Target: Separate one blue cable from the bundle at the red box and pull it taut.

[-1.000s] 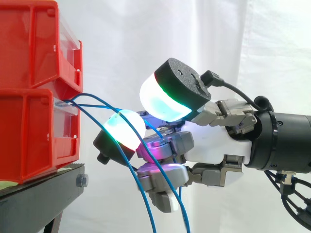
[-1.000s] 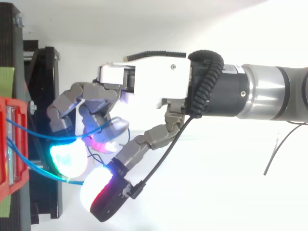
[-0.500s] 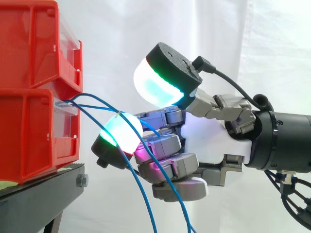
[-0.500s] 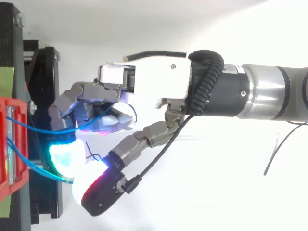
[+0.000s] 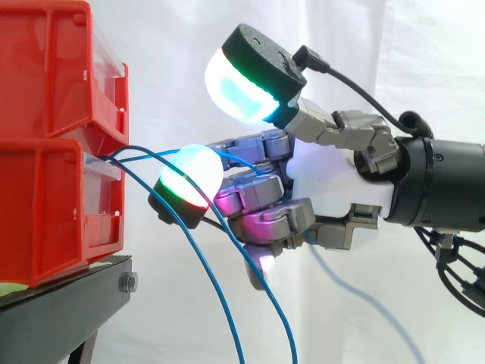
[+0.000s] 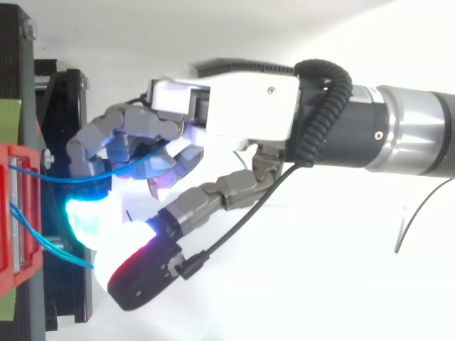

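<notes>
When seen from the side, nearest of all: two loose blue cables (image 5: 228, 318), hanging down from the red bins (image 5: 45, 189) and crossing in front of the robot hand (image 5: 326, 189). Next, the big thumb (image 5: 254, 64), sticking up high and glowing white and green. Just behind, fingers (image 5: 261, 208) curled in tight, with one round fingertip (image 5: 189, 174) glowing green close to the lower bin. Wrapped round the held blue cable (image 5: 144, 149), so a shut robot hand with the cable inside. Coming out of the front of the lower bin, going in a soft bend to the curled fingers, not pulled straight. Farther back, a blurry blue cable (image 5: 356, 292) dropping down to the right from under the palm; cannot tell if the same one. Under the bins, a black stand (image 5: 61, 296). Last and farthest, the white curtain (image 5: 424, 68).
</notes>
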Controlling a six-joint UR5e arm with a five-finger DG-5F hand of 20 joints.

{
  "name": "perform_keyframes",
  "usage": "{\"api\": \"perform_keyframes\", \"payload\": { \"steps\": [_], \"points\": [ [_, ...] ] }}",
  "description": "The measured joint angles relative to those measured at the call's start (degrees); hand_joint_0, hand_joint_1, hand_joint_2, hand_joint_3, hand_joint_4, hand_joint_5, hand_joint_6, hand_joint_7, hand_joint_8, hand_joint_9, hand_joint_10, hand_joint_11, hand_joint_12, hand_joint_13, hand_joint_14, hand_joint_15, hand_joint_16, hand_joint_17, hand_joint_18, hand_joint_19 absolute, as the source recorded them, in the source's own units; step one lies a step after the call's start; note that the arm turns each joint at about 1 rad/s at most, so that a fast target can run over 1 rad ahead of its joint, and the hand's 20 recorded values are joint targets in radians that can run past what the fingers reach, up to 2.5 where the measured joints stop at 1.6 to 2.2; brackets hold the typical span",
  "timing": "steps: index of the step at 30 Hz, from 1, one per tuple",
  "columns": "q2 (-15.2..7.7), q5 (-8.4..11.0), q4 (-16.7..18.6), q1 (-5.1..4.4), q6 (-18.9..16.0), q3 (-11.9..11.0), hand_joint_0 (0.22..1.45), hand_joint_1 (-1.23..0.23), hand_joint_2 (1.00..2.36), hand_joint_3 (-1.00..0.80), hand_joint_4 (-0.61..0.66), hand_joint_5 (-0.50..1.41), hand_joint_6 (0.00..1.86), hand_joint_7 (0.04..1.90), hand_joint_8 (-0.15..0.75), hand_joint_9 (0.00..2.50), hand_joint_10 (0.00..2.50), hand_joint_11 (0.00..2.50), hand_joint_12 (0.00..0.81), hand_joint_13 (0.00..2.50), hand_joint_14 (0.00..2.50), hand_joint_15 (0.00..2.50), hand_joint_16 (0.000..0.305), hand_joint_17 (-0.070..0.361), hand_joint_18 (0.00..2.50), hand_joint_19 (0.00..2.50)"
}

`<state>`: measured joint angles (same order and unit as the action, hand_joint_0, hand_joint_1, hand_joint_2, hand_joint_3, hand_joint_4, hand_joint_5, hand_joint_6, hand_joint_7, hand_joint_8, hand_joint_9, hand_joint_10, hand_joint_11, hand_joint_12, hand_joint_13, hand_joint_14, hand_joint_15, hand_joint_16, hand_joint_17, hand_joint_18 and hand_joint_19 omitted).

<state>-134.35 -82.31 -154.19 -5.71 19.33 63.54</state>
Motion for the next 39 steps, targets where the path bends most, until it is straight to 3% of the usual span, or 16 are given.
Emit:
{"api": "perform_keyframes", "payload": {
  "steps": [9,16,24,25,30,39],
  "points": [
    [0.7,2.78,-7.6,-0.25,3.9,0.0,0.49,-0.54,1.0,-0.5,0.18,-0.24,0.89,1.01,0.449,0.29,2.5,2.28,0.624,1.2,2.5,1.9,0.069,0.154,1.67,0.54],
    [0.8,4.11,-8.5,-0.75,4.2,0.4,0.49,-0.52,1.0,-0.5,0.22,-0.24,0.89,1.05,0.469,0.43,2.5,2.5,0.661,1.35,2.5,1.96,0.071,0.16,1.83,0.48],
    [1.7,5.43,-9.0,-1.29,3.9,0.6,0.5,-0.5,1.0,-0.5,0.26,-0.24,0.88,1.05,0.53,0.6,2.5,2.5,0.67,1.44,2.5,1.98,0.073,0.163,1.92,0.47],
    [1.9,5.54,-9.0,-1.32,3.9,0.6,0.5,-0.49,1.0,-0.5,0.26,-0.24,0.88,1.04,0.532,0.62,2.5,2.5,0.676,1.46,2.5,1.99,0.222,0.167,1.94,0.47],
    [3.0,7.08,-9.5,-1.39,3.1,1.3,0.54,-0.48,1.0,-0.5,0.26,-0.23,0.87,1.06,0.549,0.7,2.5,2.5,0.681,1.48,2.5,2.0,0.211,0.158,1.95,0.51],
    [3.7,11.35,-11.2,-1.12,-3.2,1.7,0.58,-0.49,1.0,-0.46,0.25,-0.23,0.87,1.08,0.553,0.72,2.5,2.5,0.681,1.48,2.5,2.0,0.207,0.156,1.94,0.52]
  ]
}}
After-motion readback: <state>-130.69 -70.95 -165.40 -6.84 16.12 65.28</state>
